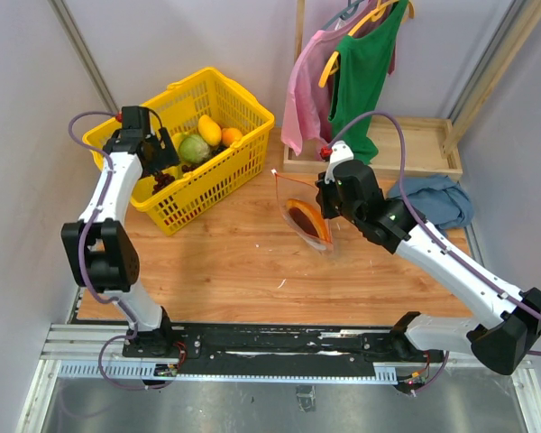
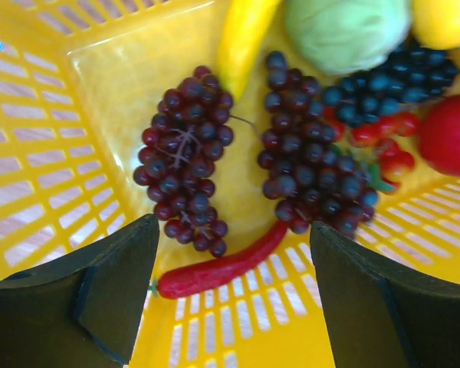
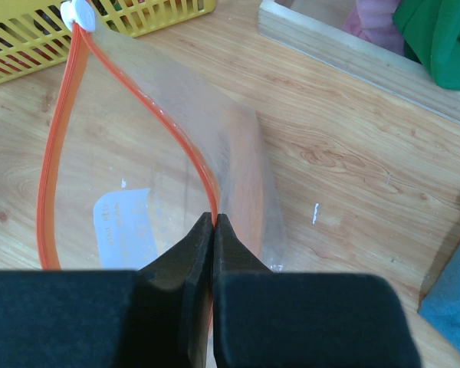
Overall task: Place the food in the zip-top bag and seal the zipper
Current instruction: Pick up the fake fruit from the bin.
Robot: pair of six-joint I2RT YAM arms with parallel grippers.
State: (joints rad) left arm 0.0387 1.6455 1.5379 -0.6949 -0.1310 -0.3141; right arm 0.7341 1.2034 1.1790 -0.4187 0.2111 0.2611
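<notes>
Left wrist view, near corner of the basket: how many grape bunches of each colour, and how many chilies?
Dark purple grape bunches: 2
Blue-black grape bunch: 1
Red chili: 1
Total: 4

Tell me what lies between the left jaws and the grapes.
The red chili, lying on the basket floor between the open left jaws and the grapes; the left wrist view shows it.
</notes>
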